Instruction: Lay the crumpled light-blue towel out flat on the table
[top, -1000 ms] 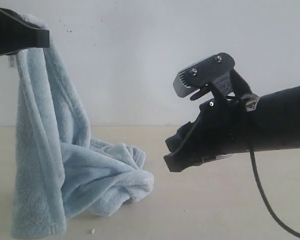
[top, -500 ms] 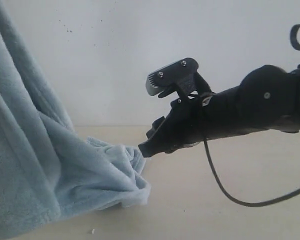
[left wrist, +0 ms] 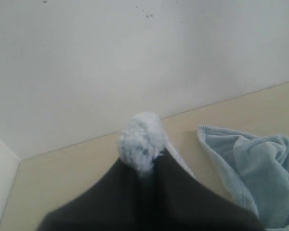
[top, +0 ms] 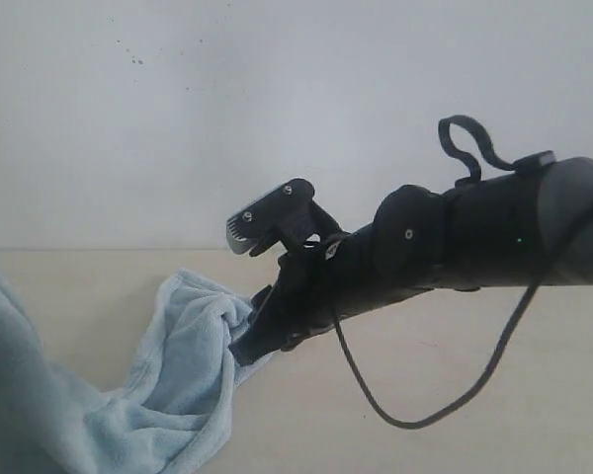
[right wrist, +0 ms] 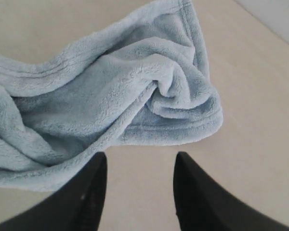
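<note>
On the table, toward the left of the exterior view, the towel is seen as a crumpled heap, with its cloth running out of frame at the left edge. The right gripper is reached in from the right on its black arm, and its tip is just beside the near fold of the heap. Whether the tip touches the cloth cannot be told from this view. A wrist camera is mounted above the gripper, and a black cable hangs in a loop below the arm, over the tabletop. Behind everything a white-grey wall is seen, marked with a few dark specks.

What the arm hides in the exterior view is made plain in the right wrist view. The two black fingers are spread apart with nothing held between them. Bare tabletop is seen in the gap, and the hemmed folds of the towel lie just beyond the fingertips.

The left gripper is not shown in the exterior view. In the left wrist view its jaws are seen pressed together on a fluffy tuft of the towel, and more of the cloth is seen beyond it on the table.
</note>
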You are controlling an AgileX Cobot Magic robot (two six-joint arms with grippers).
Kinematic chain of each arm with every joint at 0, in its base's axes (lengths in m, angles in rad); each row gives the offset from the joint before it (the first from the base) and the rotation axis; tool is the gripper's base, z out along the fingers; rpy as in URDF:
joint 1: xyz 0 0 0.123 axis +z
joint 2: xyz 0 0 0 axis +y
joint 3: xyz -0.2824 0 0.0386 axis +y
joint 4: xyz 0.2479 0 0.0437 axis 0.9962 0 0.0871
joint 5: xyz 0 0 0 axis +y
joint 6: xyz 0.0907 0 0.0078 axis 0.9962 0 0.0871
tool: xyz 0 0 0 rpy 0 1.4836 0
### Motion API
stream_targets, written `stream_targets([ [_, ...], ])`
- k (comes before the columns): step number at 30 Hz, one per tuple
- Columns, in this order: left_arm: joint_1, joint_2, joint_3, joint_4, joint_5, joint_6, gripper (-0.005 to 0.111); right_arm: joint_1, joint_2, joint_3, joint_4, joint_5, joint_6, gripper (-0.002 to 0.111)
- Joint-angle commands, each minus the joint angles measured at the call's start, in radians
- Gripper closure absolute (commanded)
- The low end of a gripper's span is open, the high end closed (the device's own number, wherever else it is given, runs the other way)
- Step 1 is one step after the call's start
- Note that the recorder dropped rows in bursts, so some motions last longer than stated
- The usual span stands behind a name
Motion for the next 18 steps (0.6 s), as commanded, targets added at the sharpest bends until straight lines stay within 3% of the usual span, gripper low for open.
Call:
stream_targets([
  [1,0.0,-0.025,0.033,0.088,0.051,-0.06,0.103,0.003,0.094,-0.15,0.005,0.073,-0.025,0.065],
  [3,0.0,-0.046,0.052,0.097,0.074,-0.067,0.103,0.003,0.194,-0.308,0.005,0.216,-0.054,0.065],
  [5,0.0,-0.049,0.063,0.141,0.091,-0.11,0.103,-0.003,0.23,-0.37,0.005,0.239,-0.042,0.065],
  [11,0.0,-0.049,0.109,0.241,0.094,-0.165,0.103,-0.115,0.226,-0.349,0.021,0.361,-0.062,0.065],
  [18,0.0,-0.021,0.167,0.226,0.014,-0.196,0.103,-0.315,0.21,-0.331,0.38,0.361,-0.224,0.065],
])
